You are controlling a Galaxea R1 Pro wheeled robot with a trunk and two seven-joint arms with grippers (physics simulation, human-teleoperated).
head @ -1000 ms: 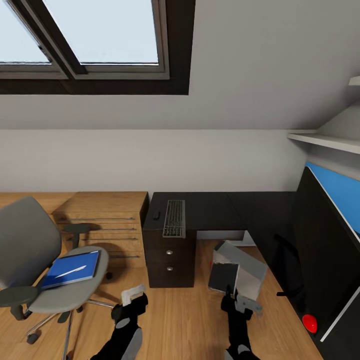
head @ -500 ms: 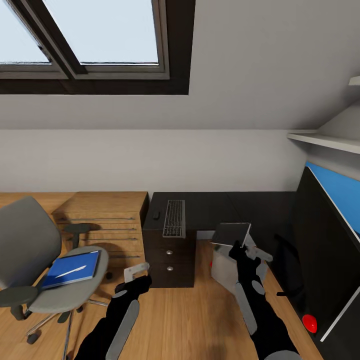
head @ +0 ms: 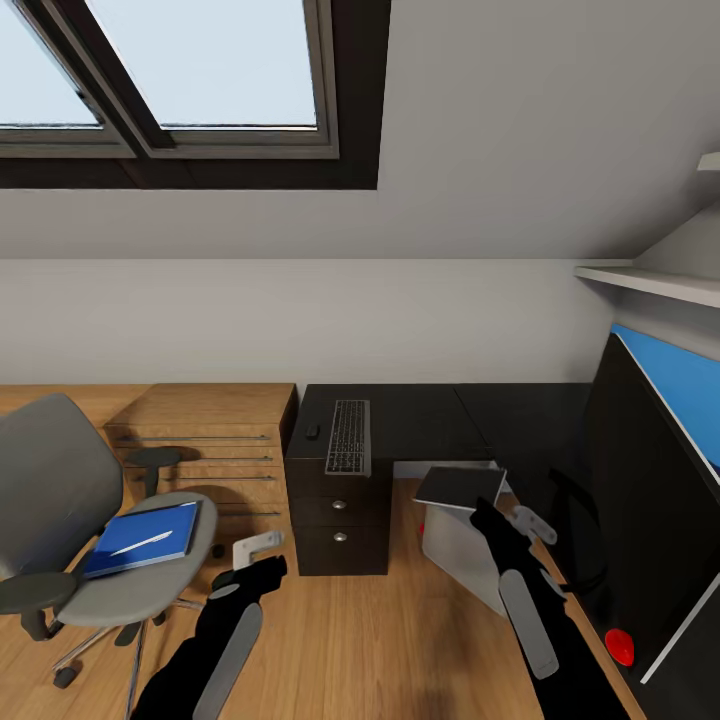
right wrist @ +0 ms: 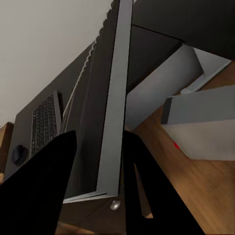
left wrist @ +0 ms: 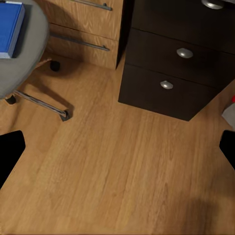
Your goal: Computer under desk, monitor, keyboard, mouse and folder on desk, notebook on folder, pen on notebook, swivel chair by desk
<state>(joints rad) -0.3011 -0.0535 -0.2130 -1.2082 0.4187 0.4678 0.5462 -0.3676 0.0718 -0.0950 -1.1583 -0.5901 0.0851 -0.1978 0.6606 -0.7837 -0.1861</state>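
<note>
With the keyboard (head: 349, 436) and mouse (head: 313, 431) already on the desk (head: 420, 415), the right gripper (head: 487, 508), clamped on the notebook (head: 461, 487), holds it above the computer (head: 462, 545), while folder (head: 142, 538) and pen (head: 139, 545) lie on the swivel chair (head: 60, 500); the left gripper (head: 257, 546) is open and empty.

Floor (head: 360, 640): my view shows wood planks.
Wall (head: 300, 320): plain white.
Skylight (head: 180, 70): dark-framed, daylight.
Chest of drawers (head: 205, 440): wooden.

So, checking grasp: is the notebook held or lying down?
Held: the right gripper is shut on the notebook, raised above the computer.
</note>
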